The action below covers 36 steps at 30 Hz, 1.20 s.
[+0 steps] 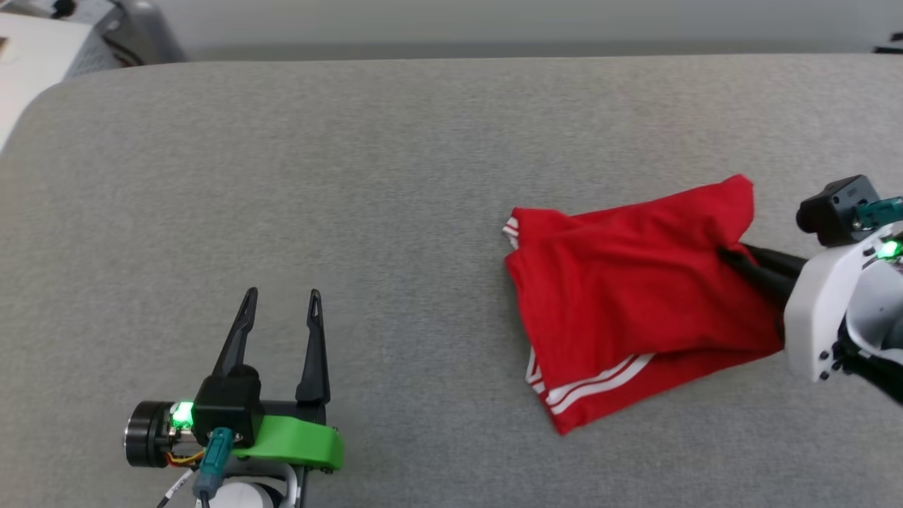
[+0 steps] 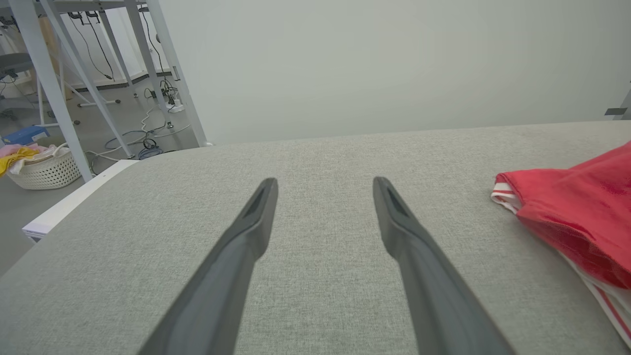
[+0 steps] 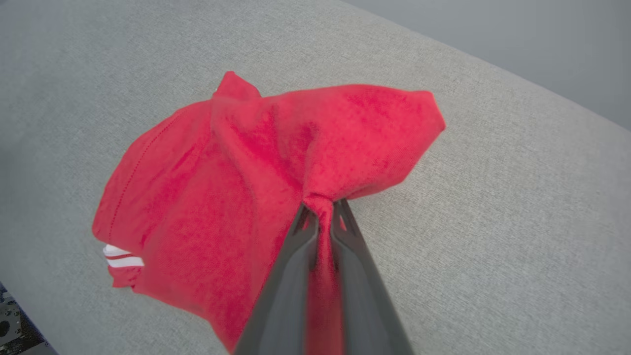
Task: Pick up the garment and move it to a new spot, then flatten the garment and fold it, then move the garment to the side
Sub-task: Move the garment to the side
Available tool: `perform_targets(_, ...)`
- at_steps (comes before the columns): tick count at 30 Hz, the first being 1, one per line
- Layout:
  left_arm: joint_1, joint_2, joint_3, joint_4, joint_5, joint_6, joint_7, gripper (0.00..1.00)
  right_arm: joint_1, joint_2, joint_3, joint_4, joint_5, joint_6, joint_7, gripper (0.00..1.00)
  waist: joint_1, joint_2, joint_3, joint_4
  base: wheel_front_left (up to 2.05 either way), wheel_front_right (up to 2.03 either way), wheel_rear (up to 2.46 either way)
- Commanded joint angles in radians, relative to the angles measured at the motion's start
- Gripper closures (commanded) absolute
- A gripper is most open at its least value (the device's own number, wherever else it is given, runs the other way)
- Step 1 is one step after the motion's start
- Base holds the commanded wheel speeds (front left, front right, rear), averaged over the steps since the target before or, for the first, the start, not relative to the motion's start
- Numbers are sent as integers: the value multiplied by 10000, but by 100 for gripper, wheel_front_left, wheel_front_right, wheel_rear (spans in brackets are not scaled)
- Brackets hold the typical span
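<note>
Foreground: left pincer (image 1: 283, 292), fingers spread wide over the bare grey table (image 1: 353, 176) and holding nothing; the shirt lies well off to its right, apart from it.
Grip: right pincer (image 1: 726, 255), fingers pressed together on a bunched fold of the shirt (image 1: 621, 296); red cloth is gathered into a twist at the tips and runs down between the fingers.
Shirt: a loose, crumpled heap on the table, spreading ahead of the right pincer's tips and to their left. White-striped trim shows at the end far from the grip and along the near hem. Most of it rests on the table; the pinched part is drawn up.
Step, judged: pick-up for the move to a new spot; flattening and folding not yet done.
Risk, slip: the hold is a small pinch of thin cloth, so a quick lift or drag could pull it free and drop the shirt short.
Risk, layers: the pinch may take in several layers, so the shirt could come up balled and be harder to flatten.
Risk, drag: the woven table cover could hold back trailing cloth and roll it under.
Basket (image 2: 47, 170): white, perforated, on the floor far beyond and left of the left pincer, past the table edge; yellow and pink cloth heaped inside.
</note>
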Motion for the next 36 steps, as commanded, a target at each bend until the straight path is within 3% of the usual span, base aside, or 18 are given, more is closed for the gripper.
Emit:
perform_targets(1, -45, 28, 16, -32, 39, -15, -59, 0, -264, -196, -28, -84, -213, 2, 10, 100, 0, 0, 65, -709, 0, 0, 0)
perform_targets(10, -324, 198, 195, -272, 105, 17, -59, 0, -1023, -866, -150, 253, -977, 2, 52, 100, 0, 0, 819, -1705, 0, 0, 0)
perform_targets(21, -1134, 614, 219, -821, 284, -95, -59, 0, -2389, -1999, -825, 3173, -1890, 2, -341, 100, 0, 0, 2457, -1664, 0, 0, 0)
perform_targets(34, -1515, 819, 2, -1167, 382, -15, -59, 0, -3576, -1748, -1824, 6450, -2905, 2, -1450, 100, 0, 0, 3173, -1356, 0, 0, 0)
perform_targets(35, -1504, 828, -2, -1155, 376, 4, -59, 0, -3644, -1615, -1899, 6627, -2959, 2, -1616, 60, 0, 0, 3140, -1363, 0, 0, 0)
perform_targets(36, -1487, 835, -4, -1137, 370, 22, -59, 0, -3679, -1497, -1926, 6746, -2993, 2, -1710, 5, 0, 0, 3091, -1376, 0, 0, 0)
